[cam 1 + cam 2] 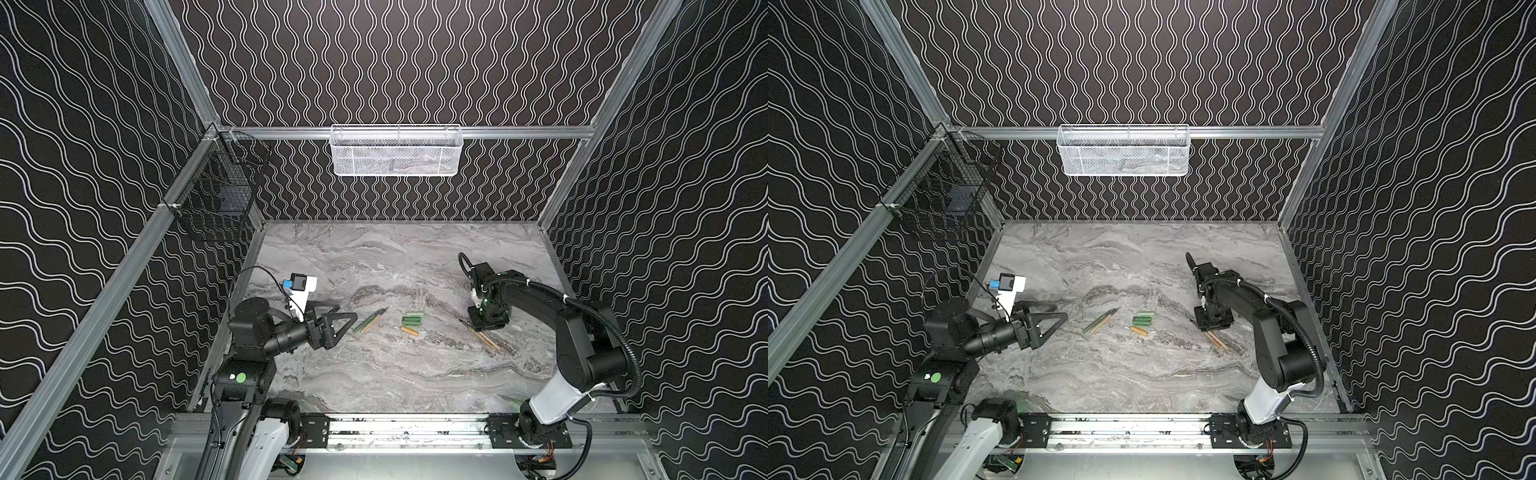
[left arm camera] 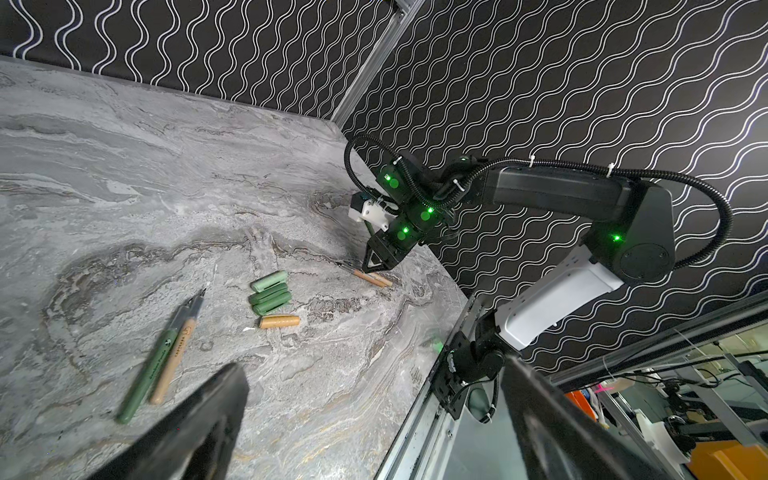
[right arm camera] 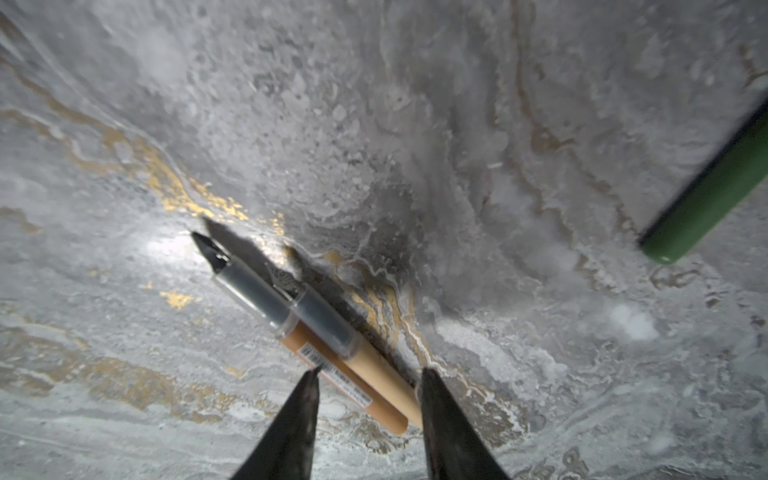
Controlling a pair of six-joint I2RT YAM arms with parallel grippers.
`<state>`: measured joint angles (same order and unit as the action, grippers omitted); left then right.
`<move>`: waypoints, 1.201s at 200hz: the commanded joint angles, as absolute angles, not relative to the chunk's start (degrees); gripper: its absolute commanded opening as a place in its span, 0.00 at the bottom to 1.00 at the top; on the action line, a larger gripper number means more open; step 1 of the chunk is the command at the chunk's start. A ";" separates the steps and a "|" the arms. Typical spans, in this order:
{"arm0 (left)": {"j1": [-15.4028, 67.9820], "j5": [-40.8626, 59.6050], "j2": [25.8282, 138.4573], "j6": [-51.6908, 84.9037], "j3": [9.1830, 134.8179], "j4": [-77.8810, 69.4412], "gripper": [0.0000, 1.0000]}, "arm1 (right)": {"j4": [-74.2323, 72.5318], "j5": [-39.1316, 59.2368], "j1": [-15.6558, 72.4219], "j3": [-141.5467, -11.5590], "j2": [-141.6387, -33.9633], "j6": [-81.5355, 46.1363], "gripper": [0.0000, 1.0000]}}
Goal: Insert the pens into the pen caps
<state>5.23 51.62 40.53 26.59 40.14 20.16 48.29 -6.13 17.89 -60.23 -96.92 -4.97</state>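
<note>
Grey marbled tabletop [image 1: 374, 374] within black wave-patterned walls [image 1: 395, 62]. Left gripper [image 1: 346, 312] wide open beside green and tan pens [image 1: 370, 321]. Right gripper [image 3: 370, 370] narrowed astride two tan pens [image 3: 374, 361], grip uncertain. Pen caps [image 1: 412, 319] mid-table

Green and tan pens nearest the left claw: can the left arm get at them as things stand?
Likely yes. The left claw stands open, pointed at the green and tan pens just ahead of it, with only bare table between. The right claw is down over other pens, well clear.
</note>
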 commanded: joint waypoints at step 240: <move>4.83 52.32 41.30 26.46 39.83 17.54 0.99 | 46.80 -8.21 15.00 -59.87 -101.99 -3.54 0.18</move>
